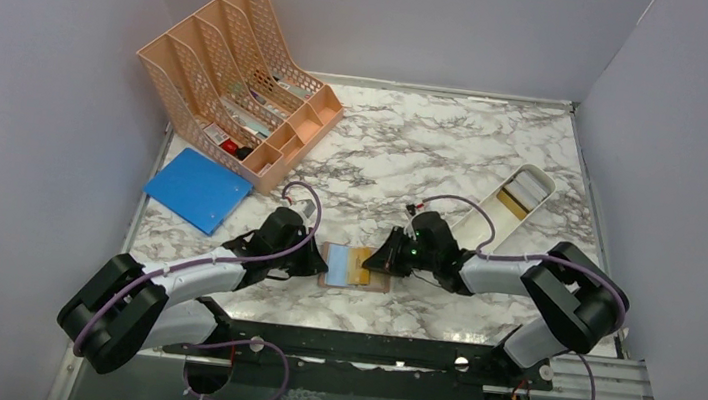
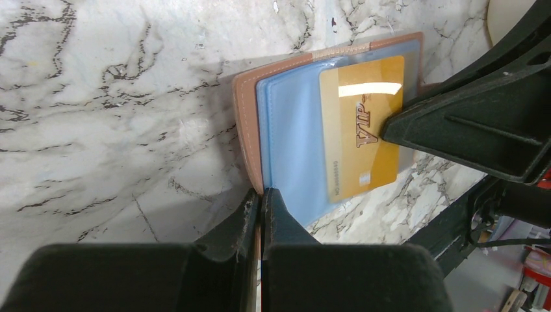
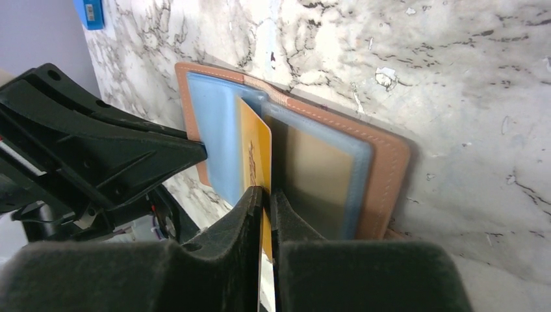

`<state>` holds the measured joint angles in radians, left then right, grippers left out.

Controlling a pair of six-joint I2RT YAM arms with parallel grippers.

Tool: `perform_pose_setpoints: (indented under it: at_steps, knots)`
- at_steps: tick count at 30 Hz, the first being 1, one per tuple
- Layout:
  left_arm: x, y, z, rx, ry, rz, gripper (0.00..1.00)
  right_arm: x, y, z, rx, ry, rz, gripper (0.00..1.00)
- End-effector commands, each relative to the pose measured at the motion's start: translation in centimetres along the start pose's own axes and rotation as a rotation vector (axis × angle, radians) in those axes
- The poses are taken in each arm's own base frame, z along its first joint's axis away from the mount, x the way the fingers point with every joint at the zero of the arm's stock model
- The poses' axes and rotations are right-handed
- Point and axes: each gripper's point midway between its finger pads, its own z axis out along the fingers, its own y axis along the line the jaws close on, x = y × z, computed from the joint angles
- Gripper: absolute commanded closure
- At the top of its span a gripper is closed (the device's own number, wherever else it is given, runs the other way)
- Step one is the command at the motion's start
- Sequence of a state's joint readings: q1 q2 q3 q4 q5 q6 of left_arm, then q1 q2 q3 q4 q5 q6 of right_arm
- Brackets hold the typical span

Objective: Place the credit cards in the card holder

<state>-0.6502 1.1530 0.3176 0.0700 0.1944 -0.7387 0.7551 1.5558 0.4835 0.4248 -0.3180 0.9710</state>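
One gold card (image 3: 251, 148) clamped in my right gripper (image 3: 266, 194), mid-insertion; left gripper (image 2: 262, 194) pinches card holder (image 2: 243, 123) edge. Next: slide it deeper.

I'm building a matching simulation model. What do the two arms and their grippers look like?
Both the left arm and right arm have bulky black joint housings joined by white links, with thin purple cables looping alongside. The left gripper and right gripper are matte black, with tapered wedge-shaped fingers ribbed in triangles on their sides. No markings or sleeves show.
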Motion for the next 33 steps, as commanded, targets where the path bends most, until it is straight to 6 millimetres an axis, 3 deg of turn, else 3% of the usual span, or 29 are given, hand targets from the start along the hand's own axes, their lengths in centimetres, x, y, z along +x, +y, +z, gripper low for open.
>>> perform_pose_setpoints:
  at_steps: [1, 4, 9, 20, 33]
  knots:
    - [0.3, 0.1, -0.1, -0.003, 0.012, 0.003, 0.97, 0.6, -0.5, 0.7, 0.046, 0.02, -0.026, 0.84]
    - [0.1, -0.2, -0.3, 0.008, 0.01, 0.004, 0.97, -0.1, -1.6, 0.4, 0.157, 0.019, -0.073, 0.73]
    - [0.2, -0.5, -0.4, 0.02, 0.009, -0.003, 0.97, -1.0, -2.5, -1.2, 0.251, -0.015, -0.129, 0.63]
    - [0.2, -1.1, -0.4, 0.054, 0.011, -0.018, 0.97, 0.8, -1.0, 0.3, 0.147, 0.055, -0.109, 0.61]
    - [-0.1, -1.8, -0.6, 0.076, 0.01, -0.024, 0.97, 2.3, 2.1, 3.1, 0.025, 0.12, -0.11, 0.57]
